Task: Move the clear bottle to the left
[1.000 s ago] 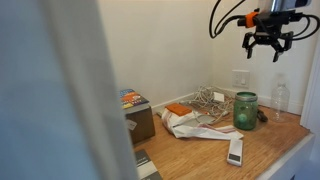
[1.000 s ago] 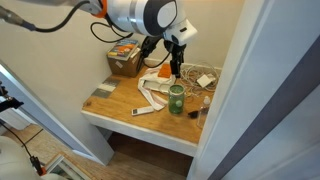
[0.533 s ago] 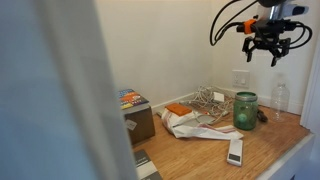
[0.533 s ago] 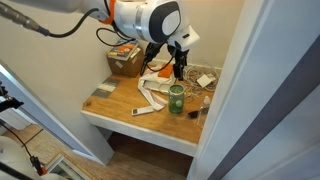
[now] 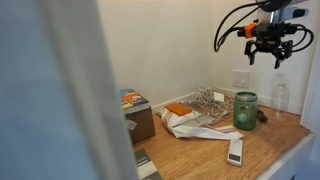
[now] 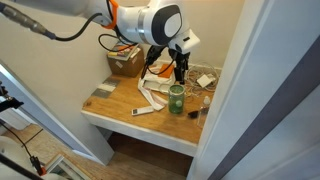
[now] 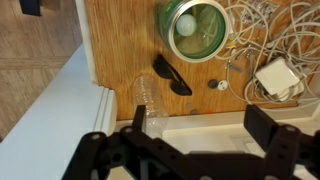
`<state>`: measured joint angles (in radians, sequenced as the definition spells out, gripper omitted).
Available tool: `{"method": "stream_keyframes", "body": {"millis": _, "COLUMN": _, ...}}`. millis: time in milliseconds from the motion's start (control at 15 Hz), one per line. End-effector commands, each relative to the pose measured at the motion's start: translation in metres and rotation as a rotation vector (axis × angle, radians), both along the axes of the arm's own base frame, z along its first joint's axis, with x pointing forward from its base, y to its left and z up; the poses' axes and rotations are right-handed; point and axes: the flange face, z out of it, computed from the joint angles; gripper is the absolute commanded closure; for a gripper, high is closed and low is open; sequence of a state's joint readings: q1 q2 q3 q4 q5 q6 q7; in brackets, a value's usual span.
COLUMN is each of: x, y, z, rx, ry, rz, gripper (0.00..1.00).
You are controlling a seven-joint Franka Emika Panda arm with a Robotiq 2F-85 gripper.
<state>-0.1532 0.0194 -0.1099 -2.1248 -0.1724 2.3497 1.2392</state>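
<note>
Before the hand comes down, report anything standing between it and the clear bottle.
Nothing visible does. The hand hangs open, high above the clear bottle, with only air between. The green jar stands beside the bottle, apart from it.

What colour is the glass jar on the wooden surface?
The jar is green-tinted, clearest in an exterior view.

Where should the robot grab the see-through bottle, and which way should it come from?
Probably around the upper body of the clear bottle, just under its narrower neck, coming straight down from above. It stands upright and looks slim enough for the open gripper, which hangs high above the table. The green jar stands close beside it, so a sideways approach looks cramped.
</note>
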Motion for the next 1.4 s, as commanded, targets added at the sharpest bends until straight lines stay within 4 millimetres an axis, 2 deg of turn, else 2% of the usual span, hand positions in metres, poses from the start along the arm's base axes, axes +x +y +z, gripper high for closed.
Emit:
{"method": "stream_keyframes", "body": {"millis": 0, "x": 0.009, "y": -0.011, "z": -0.018, "rx": -0.047, "ry": 0.032, "rz": -0.069, "gripper": 0.0}}
{"method": "stream_keyframes", "body": {"millis": 600, "x": 0.026, "y": -0.048, "z": -0.057, "rx": -0.094, "ry": 0.019, "rz": -0.192, "gripper": 0.0}}
{"method": "stream_keyframes", "body": {"millis": 1067, "x": 0.037, "y": -0.068, "z": -0.071, "rx": -0.135, "ry": 0.003, "rz": -0.238, "gripper": 0.0}}
{"method": "stream_keyframes", "body": {"millis": 1333, "x": 0.04, "y": -0.072, "z": -0.078, "rx": -0.164, "ry": 0.02, "rz": -0.252, "gripper": 0.0}}
